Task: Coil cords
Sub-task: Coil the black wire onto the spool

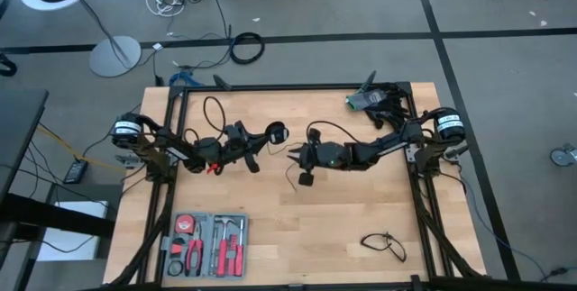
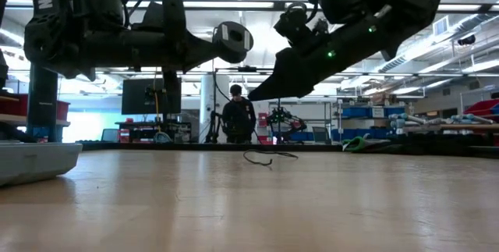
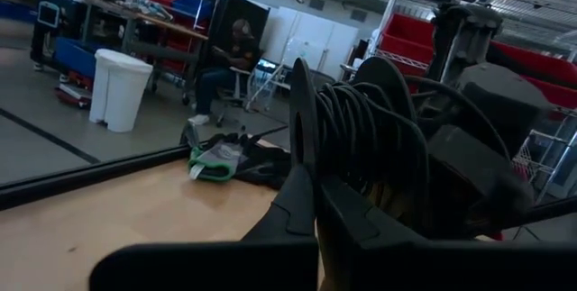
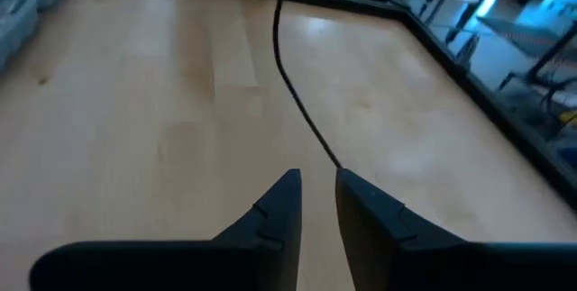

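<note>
Thin black cord [image 4: 297,93] slack by right gripper [image 4: 315,203] fingers, coils bunched at left gripper [image 3: 311,196]

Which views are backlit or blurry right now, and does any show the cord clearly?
Low view: both arms silhouetted against bright ceiling lights. Left wrist view: coiled cord dark but readable. Right wrist view: soft, cord strand distinct against pale table, right gripper blurred. High view: evenly lit.
</note>
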Motion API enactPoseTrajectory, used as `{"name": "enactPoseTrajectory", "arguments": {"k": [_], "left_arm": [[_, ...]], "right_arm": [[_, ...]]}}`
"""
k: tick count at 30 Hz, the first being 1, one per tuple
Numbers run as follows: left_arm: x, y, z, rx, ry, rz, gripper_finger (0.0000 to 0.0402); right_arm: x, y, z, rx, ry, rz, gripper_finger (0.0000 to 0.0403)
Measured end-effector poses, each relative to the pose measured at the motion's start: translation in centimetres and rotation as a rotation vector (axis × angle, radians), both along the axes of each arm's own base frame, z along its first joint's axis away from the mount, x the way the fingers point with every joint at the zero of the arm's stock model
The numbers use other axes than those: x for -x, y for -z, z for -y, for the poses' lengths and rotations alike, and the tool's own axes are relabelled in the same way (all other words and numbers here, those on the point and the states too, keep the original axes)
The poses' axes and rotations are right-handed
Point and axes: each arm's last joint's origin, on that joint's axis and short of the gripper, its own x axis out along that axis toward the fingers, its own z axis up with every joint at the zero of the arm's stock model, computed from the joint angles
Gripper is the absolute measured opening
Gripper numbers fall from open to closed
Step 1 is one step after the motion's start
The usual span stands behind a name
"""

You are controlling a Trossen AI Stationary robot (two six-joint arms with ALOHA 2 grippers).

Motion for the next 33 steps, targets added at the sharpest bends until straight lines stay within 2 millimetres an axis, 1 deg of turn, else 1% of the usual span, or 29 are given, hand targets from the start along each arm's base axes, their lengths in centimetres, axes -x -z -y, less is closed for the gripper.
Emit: {"name": "enactPoseTrajectory", "arguments": {"k": [4,7,10,15,21,23,27,31,33], "left_arm": [[-0.6,-0.7,0.0,-0.002,0.003,0.031,0.0000],[-1.4,-1.4,0.0,-0.028,0.025,0.050,0.0000],[-1.9,-1.7,0.1,-0.036,0.048,0.044,0.0000],[-2.3,-1.8,0.1,-0.036,0.050,0.039,0.0000],[-2.6,-2.2,0.1,-0.038,0.049,0.056,0.0000],[-2.6,-2.2,0.1,-0.039,0.049,0.056,0.0000],[-2.6,-2.2,0.1,-0.039,0.049,0.055,0.0000],[-2.6,-2.2,0.1,-0.039,0.049,0.054,0.0000],[-2.6,-2.2,0.1,-0.039,0.049,0.054,0.0000]], "right_arm": [[0.0,0.0,0.2,0.060,-0.024,-0.017,0.0072],[0.0,0.1,0.3,0.067,-0.026,-0.029,0.0072],[0.0,0.0,0.4,0.093,-0.008,-0.033,0.0072],[0.0,-0.2,0.5,0.115,0.030,-0.011,0.0072],[-0.1,-0.3,0.4,0.100,-0.020,0.003,0.0072],[-0.1,-0.3,0.3,0.051,-0.016,0.016,0.0070],[0.2,0.1,0.4,-0.186,0.076,0.082,0.0068],[1.3,1.1,0.3,-0.249,0.090,0.135,0.0068],[2.2,1.6,0.1,-0.280,0.088,0.182,0.0068]]}}
